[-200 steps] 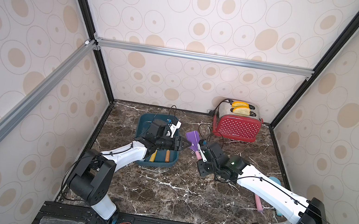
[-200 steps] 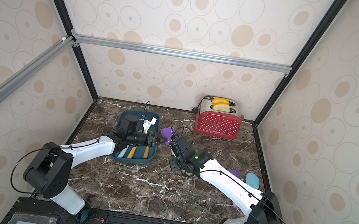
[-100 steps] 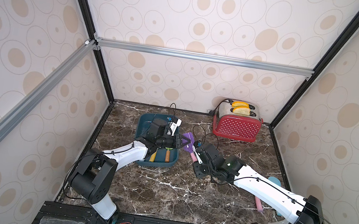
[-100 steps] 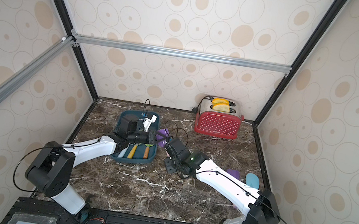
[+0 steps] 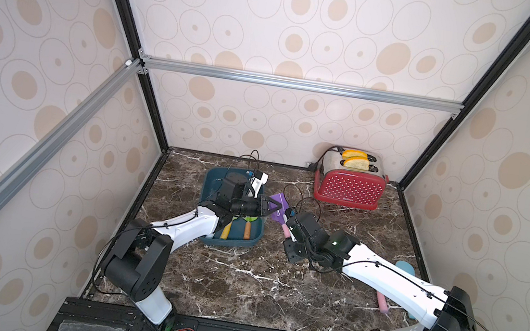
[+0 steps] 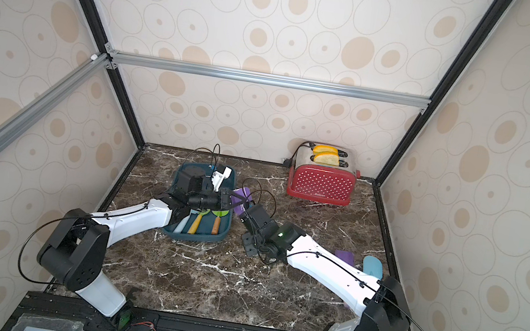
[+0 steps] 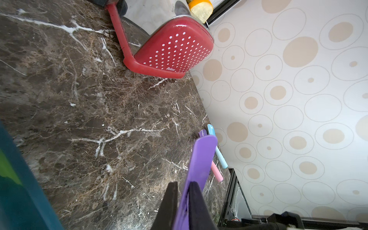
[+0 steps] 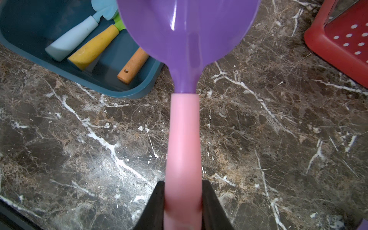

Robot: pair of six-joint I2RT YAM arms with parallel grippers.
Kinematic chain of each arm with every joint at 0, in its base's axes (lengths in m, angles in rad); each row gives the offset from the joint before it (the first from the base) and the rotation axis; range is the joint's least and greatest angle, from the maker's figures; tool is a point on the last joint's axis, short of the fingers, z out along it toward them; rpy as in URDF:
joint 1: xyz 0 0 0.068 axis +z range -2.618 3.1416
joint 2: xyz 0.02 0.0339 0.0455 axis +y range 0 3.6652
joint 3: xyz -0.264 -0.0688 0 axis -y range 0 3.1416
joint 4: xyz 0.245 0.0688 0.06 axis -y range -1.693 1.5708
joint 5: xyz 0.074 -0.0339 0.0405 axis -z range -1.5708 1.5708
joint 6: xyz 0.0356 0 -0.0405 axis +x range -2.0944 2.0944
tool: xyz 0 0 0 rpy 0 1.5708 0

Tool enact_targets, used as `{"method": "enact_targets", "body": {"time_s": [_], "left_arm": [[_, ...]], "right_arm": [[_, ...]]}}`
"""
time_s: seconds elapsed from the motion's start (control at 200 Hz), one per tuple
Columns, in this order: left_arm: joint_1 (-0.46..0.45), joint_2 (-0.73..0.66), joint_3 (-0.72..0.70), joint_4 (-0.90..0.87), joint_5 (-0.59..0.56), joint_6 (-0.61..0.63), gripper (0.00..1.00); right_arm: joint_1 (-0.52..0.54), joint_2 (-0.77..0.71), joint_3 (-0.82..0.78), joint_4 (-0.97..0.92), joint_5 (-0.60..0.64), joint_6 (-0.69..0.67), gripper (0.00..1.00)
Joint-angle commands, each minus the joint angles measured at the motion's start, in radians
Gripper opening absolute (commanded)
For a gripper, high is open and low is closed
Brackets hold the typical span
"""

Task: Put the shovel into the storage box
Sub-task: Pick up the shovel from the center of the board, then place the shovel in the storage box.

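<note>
The shovel (image 5: 279, 205) has a purple blade and a pink handle (image 8: 184, 139), and it hangs above the marble between both arms, just right of the storage box (image 5: 232, 242). My left gripper (image 7: 184, 186) is shut on the edge of the purple blade (image 7: 203, 157). My right gripper (image 8: 183, 184) is shut on the pink handle, with a jaw touching each side. In both top views the left gripper (image 6: 232, 201) reaches over the box's right rim, and the right gripper (image 5: 288, 230) meets it from the right. The dark teal box (image 8: 129, 93) holds several handled toy tools.
A red polka-dot toaster (image 5: 348, 187) with bread slices stands at the back right. Two more toy shovels, one blue (image 6: 373, 265) and one purple with a pink handle (image 6: 344, 257), lie by the right wall behind the right arm. Black cables loop above both wrists.
The right arm carried the shovel left toward the box. The left gripper, open a second ago, has closed onto the purple blade.
</note>
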Motion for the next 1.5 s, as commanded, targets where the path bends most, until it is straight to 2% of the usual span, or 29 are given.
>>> {"method": "enact_targets", "body": {"time_s": [0.0, 0.31, 0.421, 0.546, 0.631, 0.771, 0.876, 0.946, 1.042, 1.372, 1.497], "left_arm": [[-0.004, 0.012, 0.057, -0.027, -0.013, 0.109, 0.09], [0.049, 0.023, 0.161, -0.137, 0.008, 0.174, 0.09], [0.122, 0.026, 0.199, -0.189, 0.055, 0.206, 0.11], [0.22, 0.065, 0.31, -0.4, 0.095, 0.359, 0.17], [0.285, 0.136, 0.382, -0.476, 0.173, 0.412, 0.18], [0.35, 0.239, 0.451, -0.535, 0.27, 0.469, 0.19], [0.353, 0.324, 0.536, -0.684, 0.277, 0.591, 0.2], [0.353, 0.368, 0.573, -0.747, 0.248, 0.63, 0.2], [0.353, 0.413, 0.59, -0.751, 0.236, 0.629, 0.21], [0.352, 0.53, 0.658, -0.801, 0.233, 0.651, 0.21], [0.348, 0.545, 0.639, -0.808, 0.19, 0.661, 0.23]], "right_arm": [[0.018, -0.071, 0.036, -0.045, 0.054, -0.03, 0.32], [0.035, -0.315, -0.017, -0.099, 0.191, -0.044, 0.45], [0.034, -0.443, -0.069, -0.136, 0.302, -0.023, 0.57], [0.033, -0.568, -0.12, -0.249, 0.438, 0.027, 0.66], [0.028, -0.642, -0.164, -0.324, 0.498, 0.065, 0.73], [0.018, -0.727, -0.203, -0.439, 0.525, 0.147, 0.75], [0.016, -0.766, -0.218, -0.488, 0.532, 0.193, 0.75], [0.014, -0.78, -0.226, -0.502, 0.54, 0.213, 0.75], [0.008, -0.78, -0.227, -0.537, 0.569, 0.252, 0.8], [-0.011, -0.798, -0.226, -0.604, 0.577, 0.31, 0.82], [-0.013, -0.809, -0.231, -0.599, 0.578, 0.313, 0.84]]}}
